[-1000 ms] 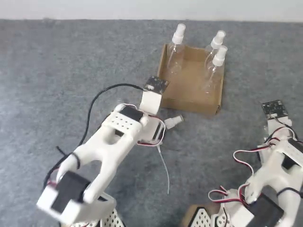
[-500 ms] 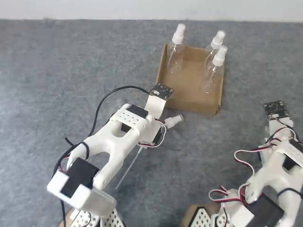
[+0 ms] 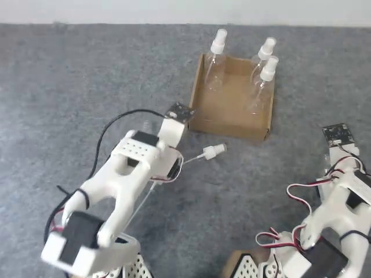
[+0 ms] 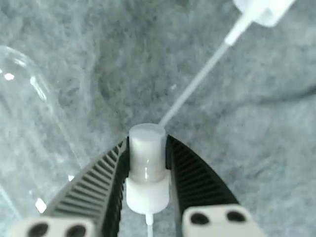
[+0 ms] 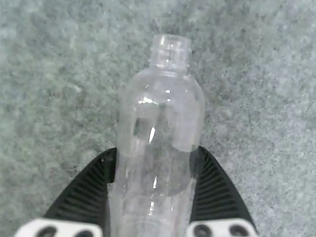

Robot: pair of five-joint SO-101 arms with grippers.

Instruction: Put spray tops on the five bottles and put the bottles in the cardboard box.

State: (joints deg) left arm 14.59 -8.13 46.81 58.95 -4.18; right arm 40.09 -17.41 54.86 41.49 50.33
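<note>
Two grippers are loaded, which looks like the set-up for joining a top to a bottle. At the near right, the right gripper (image 5: 155, 160) has its fingers closed around the body of an uncapped clear bottle (image 5: 160, 113). The neck points away from the wrist and is unobstructed, presumably so a top can go in.

At the near left, the left gripper (image 4: 146, 144) pinches a white spray top (image 4: 146, 170) by its cap, with the dip tube free of the fingers for threading into a neck. Just beside it a second clear bottle (image 4: 29, 118) sits on the grey carpet (image 3: 69, 75); whether it is upright or lying I cannot tell.

A little farther off, a loose spray top (image 3: 213, 151) lies on the carpet, near the front wall of the cardboard box (image 3: 231, 128) but apart from it.

Farthest, the box holds three capped bottles (image 3: 215, 61) along its far side, so the near part of its floor is open for two more. Between the arms the carpet is bare, giving room to bring top and neck together. The loose top's tube lies close to the left arm (image 3: 124, 174), which could brush it.
</note>
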